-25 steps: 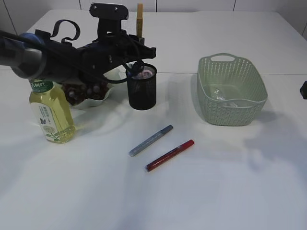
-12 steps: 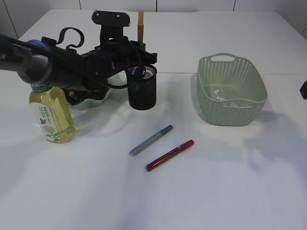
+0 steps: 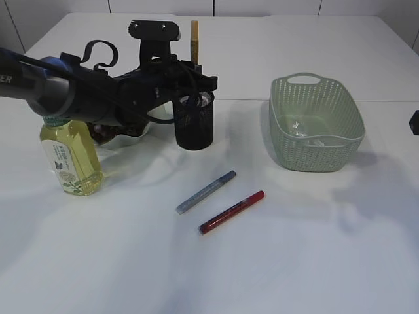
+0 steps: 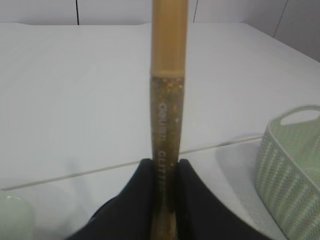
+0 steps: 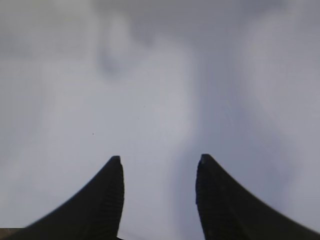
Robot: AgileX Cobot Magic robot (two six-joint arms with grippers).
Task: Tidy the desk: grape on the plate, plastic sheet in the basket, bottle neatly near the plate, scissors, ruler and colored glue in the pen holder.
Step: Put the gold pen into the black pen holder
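My left gripper (image 3: 193, 70) is shut on a gold colored glue stick (image 3: 194, 34), held upright just above the black mesh pen holder (image 3: 194, 127). In the left wrist view the glue stick (image 4: 167, 100) rises from between the closed fingers of the left gripper (image 4: 166, 167). Blue (image 3: 206, 191) and red (image 3: 232, 212) glue sticks lie on the table in front. The yellow bottle (image 3: 69, 157) stands left of the plate (image 3: 131, 136), where the grapes (image 3: 103, 131) sit, partly hidden by the arm. The plastic sheet (image 3: 304, 129) lies in the green basket (image 3: 314, 154). I cannot make out scissors or ruler. My right gripper (image 5: 159, 162) is open over bare table.
The basket's rim (image 4: 292, 150) shows at the right of the left wrist view. A small black part (image 3: 414, 122) pokes in at the exterior view's right edge. White table surrounds the two loose glue sticks.
The left arm has shifted slightly right and lowered the gold glue stick toward the pen holder. The right gripper has not changed.
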